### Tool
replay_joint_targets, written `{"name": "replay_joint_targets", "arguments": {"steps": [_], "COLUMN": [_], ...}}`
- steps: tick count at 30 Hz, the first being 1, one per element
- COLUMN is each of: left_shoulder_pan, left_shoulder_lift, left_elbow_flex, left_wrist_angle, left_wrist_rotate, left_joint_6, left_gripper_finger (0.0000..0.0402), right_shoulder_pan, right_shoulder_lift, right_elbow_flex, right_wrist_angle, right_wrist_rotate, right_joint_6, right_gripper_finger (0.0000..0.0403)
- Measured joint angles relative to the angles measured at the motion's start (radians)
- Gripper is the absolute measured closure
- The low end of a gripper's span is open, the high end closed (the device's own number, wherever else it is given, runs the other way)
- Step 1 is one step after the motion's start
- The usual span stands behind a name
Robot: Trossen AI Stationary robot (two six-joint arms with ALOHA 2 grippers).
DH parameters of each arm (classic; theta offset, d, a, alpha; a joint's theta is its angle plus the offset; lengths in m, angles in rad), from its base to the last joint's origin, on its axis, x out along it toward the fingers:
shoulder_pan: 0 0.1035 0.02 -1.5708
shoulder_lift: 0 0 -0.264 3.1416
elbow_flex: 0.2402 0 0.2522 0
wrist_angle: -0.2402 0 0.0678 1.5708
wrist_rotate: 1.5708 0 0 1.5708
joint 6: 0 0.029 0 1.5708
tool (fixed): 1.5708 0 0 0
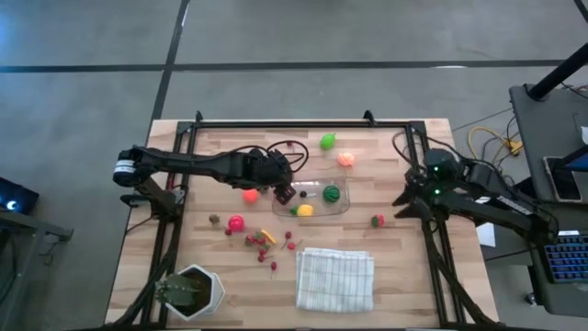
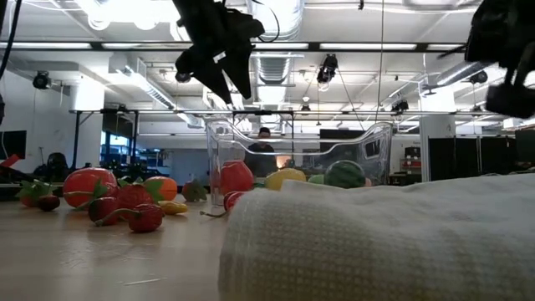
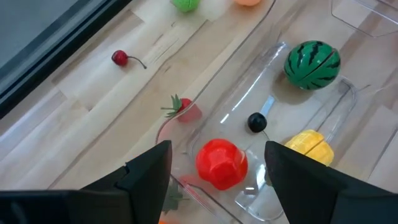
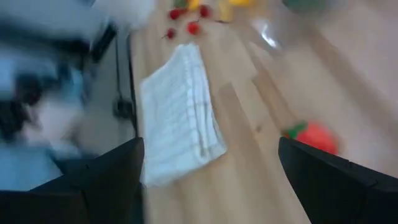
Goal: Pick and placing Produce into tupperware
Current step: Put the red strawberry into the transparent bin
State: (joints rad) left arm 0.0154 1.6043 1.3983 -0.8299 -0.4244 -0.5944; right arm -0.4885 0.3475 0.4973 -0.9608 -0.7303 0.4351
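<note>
Release step, we judged: left hand hung open over the tupperware, red fruit lying inside; next, fetching bench produce.

Evenly and brightly lit from ceiling strip lights, blown out to white glare in the low view. Soft, short shadows under the arms on the wooden table. Sharp from above and through the left wrist, with small glints on the clear container. Heavily smeared by motion blur in the right wrist view. Cloth out of focus up close.
</note>
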Motion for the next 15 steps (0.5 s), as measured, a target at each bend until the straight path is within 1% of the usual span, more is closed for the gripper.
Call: {"name": "replay_joint_targets", "arguments": {"steps": [3,4,5,7,8,12,15], "left_shoulder_pan": [-0.006,-0.009,-0.012,-0.018,-0.023,-0.038,-0.052], "left_shoulder_lift": [0.0,0.0,0.0,0.0,0.0,0.0,0.0], "left_elbow_flex": [0.0,0.0,0.0,0.0,0.0,-0.001,-0.002], "left_wrist_angle": [0.001,0.001,0.001,0.001,0.001,0.001,0.001], "left_wrist_rotate": [0.003,0.005,0.005,0.006,0.007,0.008,0.008], "left_joint_6": [-0.001,-0.002,-0.002,-0.002,-0.001,-0.001,-0.001], "left_gripper_finger": [0.0159,0.0159,0.0159,0.0159,0.0159,0.0159,0.0159], "right_shoulder_pan": [-0.001,0.0,-0.001,0.003,0.005,0.004,0.004], "right_shoulder_lift": [0.021,0.032,0.042,0.053,0.055,0.056,0.057], "right_elbow_flex": [-0.039,-0.048,-0.051,-0.05,-0.046,-0.022,-0.016], "right_wrist_angle": [0.01,0.032,0.059,0.097,0.102,0.195,0.335], "right_wrist_rotate": [0.093,0.098,0.079,0.048,0.048,0.103,0.139], "right_joint_6": [0.336,0.387,0.396,0.346,0.329,0.324,0.315], "right_gripper_finger": [0.004,0.004,0.004,0.004,0.004,0.004,0.004]}}
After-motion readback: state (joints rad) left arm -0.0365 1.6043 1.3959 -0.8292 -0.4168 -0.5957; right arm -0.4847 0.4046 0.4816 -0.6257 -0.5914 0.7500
